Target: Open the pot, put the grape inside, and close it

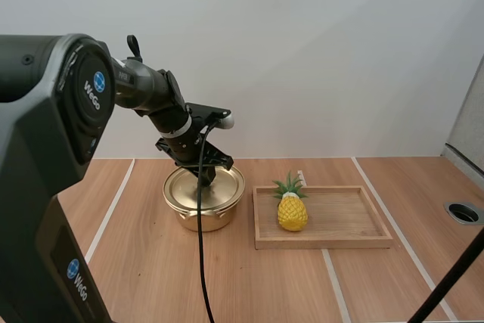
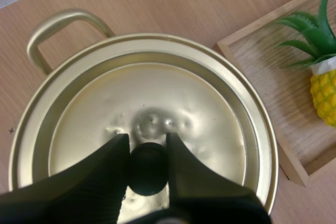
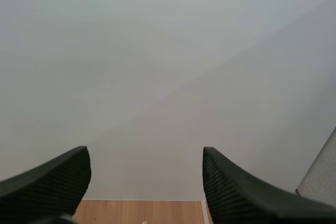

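My left pincer [image 2: 147, 145] is clenched on the black knob [image 2: 148, 174] of the lid [image 2: 157, 98], one finger pressed to each side. The lid sits flat on the gold pot [image 1: 198, 218]. The pot stands on the wooden worktop [image 1: 249, 285], with one loop handle [image 2: 63, 27] showing beside the lid's rim. At the pot's 3 o'clock, just beside it, lies the wooden tray [image 1: 340, 241]. A yellow pineapple [image 1: 292, 212] with green leaves stands upright at the tray's 9 o'clock end. My left arm [image 1: 45, 111] carries blue round badges with white lettering that looks like "WAGo". My right pincer [image 3: 145, 156] is released, fingers wide apart, facing a plain wall.
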### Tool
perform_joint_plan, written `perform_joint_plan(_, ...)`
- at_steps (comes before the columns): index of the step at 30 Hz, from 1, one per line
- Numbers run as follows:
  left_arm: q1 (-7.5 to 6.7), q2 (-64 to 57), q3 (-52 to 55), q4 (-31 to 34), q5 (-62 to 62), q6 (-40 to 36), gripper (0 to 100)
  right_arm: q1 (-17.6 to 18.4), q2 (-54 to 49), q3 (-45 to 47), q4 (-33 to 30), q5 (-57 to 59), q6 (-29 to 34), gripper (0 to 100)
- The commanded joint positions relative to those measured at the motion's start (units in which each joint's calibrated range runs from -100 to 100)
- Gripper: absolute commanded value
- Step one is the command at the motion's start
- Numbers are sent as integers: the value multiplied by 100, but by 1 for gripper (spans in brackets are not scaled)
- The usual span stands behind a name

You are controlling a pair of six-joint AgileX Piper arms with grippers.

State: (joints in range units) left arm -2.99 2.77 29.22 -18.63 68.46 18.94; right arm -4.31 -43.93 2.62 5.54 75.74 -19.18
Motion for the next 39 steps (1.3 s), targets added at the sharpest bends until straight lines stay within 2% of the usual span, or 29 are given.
perform_joint_plan(1,3,19,-2,-37,-132,22,0,-16,-76,-66,13,-40,-19,100)
perform_joint_plan(11,3,19,-2,135,107,22,0,-16,-76,-66,13,-40,-19,100)
perform_joint_plan(16,3,19,-2,135,106,-252,2,-16,-76,-66,13,-4,-19,100)
perform_joint_plan(19,3,19,-2,135,106,-286,18,-16,-76,-66,13,30,-19,100)
perform_joint_plan(23,-4,19,-2,124,143,-286,53,-16,-76,-66,13,44,-19,100)
perform_joint_plan(28,-5,19,-2,54,241,-224,100,-16,-76,-66,13,49,-19,100)
perform_joint_plan(39,-5,-204,-155,-8,300,-275,100,-16,-76,-66,13,137,-97,100)
